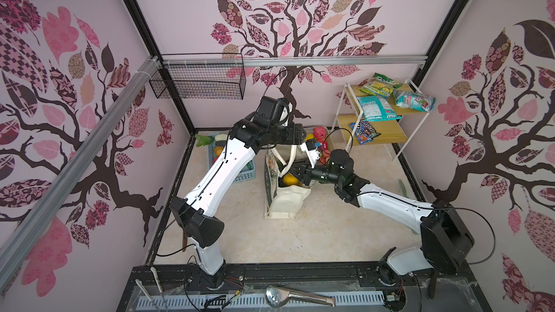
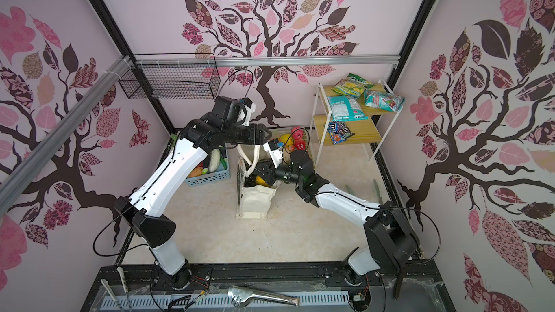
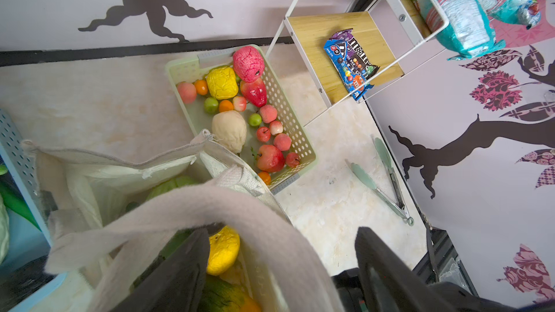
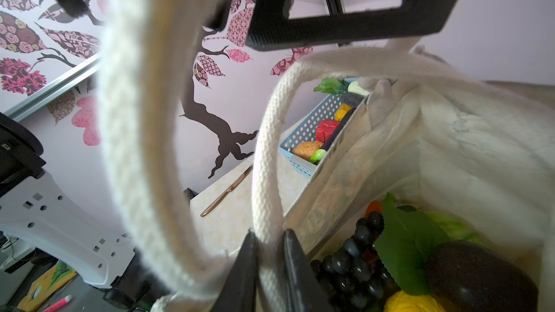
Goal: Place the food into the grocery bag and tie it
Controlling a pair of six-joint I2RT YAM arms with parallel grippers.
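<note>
Pinching one strap [image 4: 264, 157] with my right gripper [image 4: 268, 241] at the grocery bag's [image 1: 285, 202] mouth; my left gripper [image 3: 282, 232] gapes just beyond, second strap [image 3: 168, 214] draped over it.

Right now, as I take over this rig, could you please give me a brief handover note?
Left gripper: jaws open above the grocery bag; one strap handle drapes across them, ungripped.
Right gripper: shut on the other handle.
Done: a yellow fruit, grapes and a dark fruit sit in the bag.
Left: more food lies in the pale basket and the blue basket; handles are untied.
</note>
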